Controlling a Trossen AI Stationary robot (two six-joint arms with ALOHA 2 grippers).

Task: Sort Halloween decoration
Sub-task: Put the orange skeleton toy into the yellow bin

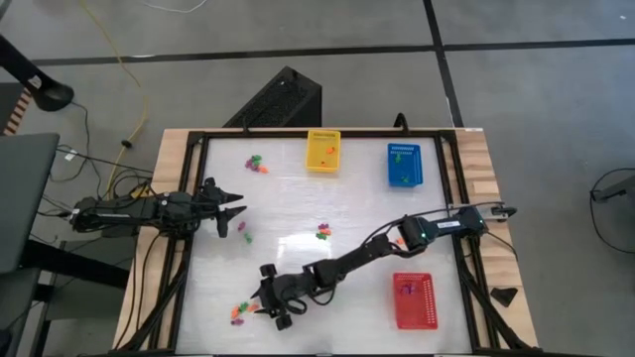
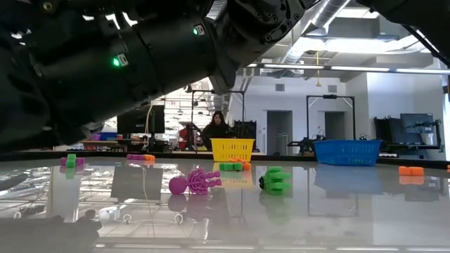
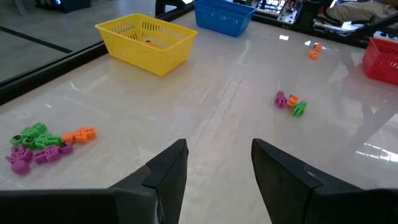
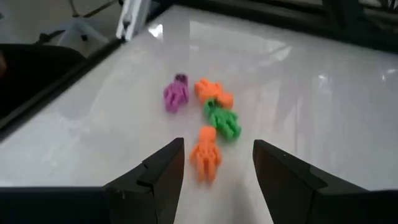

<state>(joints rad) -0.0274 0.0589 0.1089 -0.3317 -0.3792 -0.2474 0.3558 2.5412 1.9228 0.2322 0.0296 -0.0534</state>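
The Halloween decoration lies scattered on the white table as tiny orange, green and purple trinkets. My right gripper (image 1: 260,297) (image 4: 217,163) is open and low over the near left part of the table. Just ahead of it lie an orange trinket (image 4: 205,154), a green one (image 4: 224,119), another orange one (image 4: 213,92) and a purple one (image 4: 176,94). The nearest orange one lies just ahead of the gap between the fingertips, untouched. My left gripper (image 1: 236,210) (image 3: 217,163) waits open at the table's left edge, holding nothing.
A yellow basket (image 1: 323,151) and a blue basket (image 1: 404,164) stand at the far edge, and a red basket (image 1: 415,299) stands near right. More trinkets (image 1: 243,234) lie far left (image 1: 258,164), in the centre (image 1: 323,232) and near my left gripper. A person sits in the room beyond.
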